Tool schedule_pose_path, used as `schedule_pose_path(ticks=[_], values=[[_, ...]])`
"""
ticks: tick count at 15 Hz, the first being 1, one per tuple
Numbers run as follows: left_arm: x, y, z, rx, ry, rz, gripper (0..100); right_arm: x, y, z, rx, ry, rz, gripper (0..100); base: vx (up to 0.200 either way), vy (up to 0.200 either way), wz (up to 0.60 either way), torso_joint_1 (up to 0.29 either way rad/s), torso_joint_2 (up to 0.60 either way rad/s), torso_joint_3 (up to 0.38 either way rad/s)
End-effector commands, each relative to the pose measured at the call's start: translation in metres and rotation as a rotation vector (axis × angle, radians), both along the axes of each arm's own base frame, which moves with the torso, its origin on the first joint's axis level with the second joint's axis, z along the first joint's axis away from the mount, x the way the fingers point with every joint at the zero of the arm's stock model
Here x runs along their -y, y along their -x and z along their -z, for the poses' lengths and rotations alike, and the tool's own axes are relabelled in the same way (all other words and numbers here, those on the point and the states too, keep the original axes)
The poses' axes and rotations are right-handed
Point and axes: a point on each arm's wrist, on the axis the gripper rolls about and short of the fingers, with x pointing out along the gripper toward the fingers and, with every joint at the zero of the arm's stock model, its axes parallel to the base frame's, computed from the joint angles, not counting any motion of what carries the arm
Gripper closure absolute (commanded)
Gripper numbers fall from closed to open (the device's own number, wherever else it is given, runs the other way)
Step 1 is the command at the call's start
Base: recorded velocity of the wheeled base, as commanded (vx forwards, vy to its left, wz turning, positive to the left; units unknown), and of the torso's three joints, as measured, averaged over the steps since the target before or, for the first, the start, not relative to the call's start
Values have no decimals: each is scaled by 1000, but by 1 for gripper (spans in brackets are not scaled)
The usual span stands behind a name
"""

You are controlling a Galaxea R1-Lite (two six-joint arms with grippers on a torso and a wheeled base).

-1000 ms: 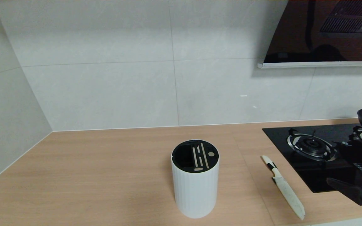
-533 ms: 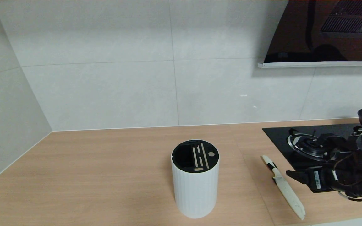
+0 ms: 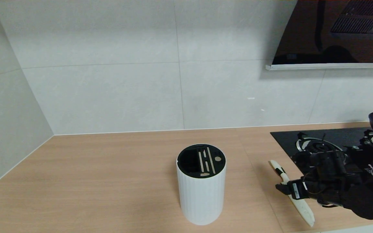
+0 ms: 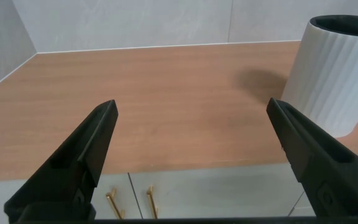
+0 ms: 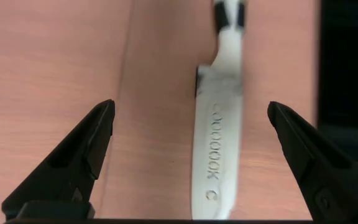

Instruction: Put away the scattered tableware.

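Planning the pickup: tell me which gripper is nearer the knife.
Right. The right gripper hangs open directly over the knife; the left gripper is off on the far side of the white holder.

Right arm (image 3: 355, 194) matte black, bulky rounded joints, small white label (image 3: 295, 191) by wrist. Left pincer (image 4: 191, 109), right pincer (image 5: 190, 111): black tapered wedge fingers (image 4: 82, 158).

wall (image 3: 108, 81): grey tiles | counter (image 3: 92, 181): light wood | hob (image 3: 287, 139): black gas, right | hood (image 3: 303, 35): dark, above
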Motion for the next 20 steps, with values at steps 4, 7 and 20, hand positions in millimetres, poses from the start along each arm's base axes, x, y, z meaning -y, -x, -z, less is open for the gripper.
schedule_pose_path(ticks=[4,7,20], values=[[0,0,0,-1,0,-1,0,0,-14,35,-22,33,34,0,0,0,0,0,0,0],[0,0,0,-1,0,-1,0,6,-21,36,-11,35,68,0,0,0,0,0,0,0],[0,0,0,-1,0,-1,0,12,-31,46,-20,10,102,0,0,0,0,0,0,0]])
